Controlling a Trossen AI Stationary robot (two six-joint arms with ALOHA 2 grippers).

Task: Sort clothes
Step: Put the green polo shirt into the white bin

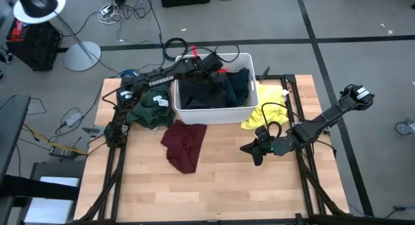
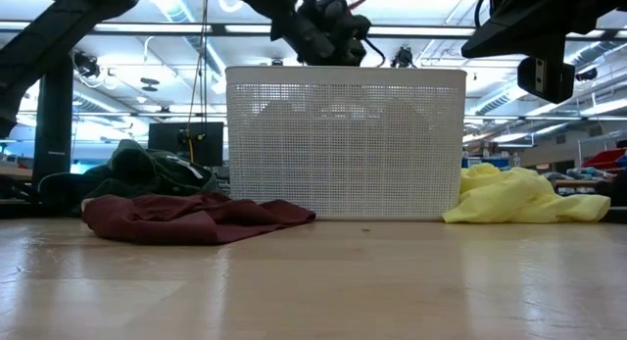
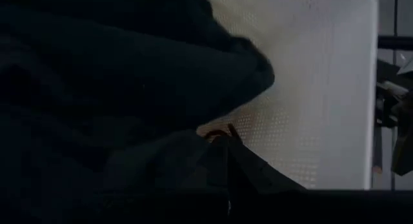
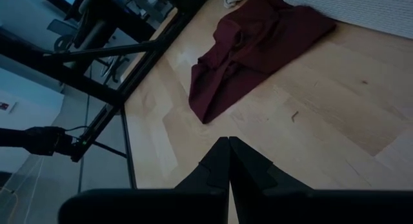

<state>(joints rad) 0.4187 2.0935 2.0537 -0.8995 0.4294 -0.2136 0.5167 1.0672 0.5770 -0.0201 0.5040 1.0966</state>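
Dark clothes [image 1: 214,92], blue-black and grey-green, fill the white tub [image 1: 249,61] at the far middle of the wooden table [image 1: 214,186]; in the low view the tub [image 2: 345,144] stands upright with its mesh wall facing the camera and dim shapes showing through it. A maroon piece [image 1: 184,144] lies crumpled flat on the table just in front of the tub's left corner, and it also shows in the low view [image 2: 186,218] and the right wrist view [image 4: 251,46]. A green top [image 1: 150,109] is heaped against the tub's left wall, with a small white tag on it. A yellow piece [image 1: 264,111] lies bunched at the tub's right side, touching its wall, seen as a soft mound in the low view [image 2: 519,198]. The left gripper [image 1: 209,64] reaches over the tub's far left rim, above the dark clothes; its fingers [image 3: 222,156] are pressed together, and dark cloth crowds close around them, though I cannot tell whether any is pinched. The right gripper [image 1: 254,152] hangs over bare table in front of the yellow piece, its 2 fingers [image 4: 227,162] pressed together on nothing, pointing toward the maroon piece. A white floor lamp [image 1: 48,8] stands on the grey floor beyond the table's left corner.
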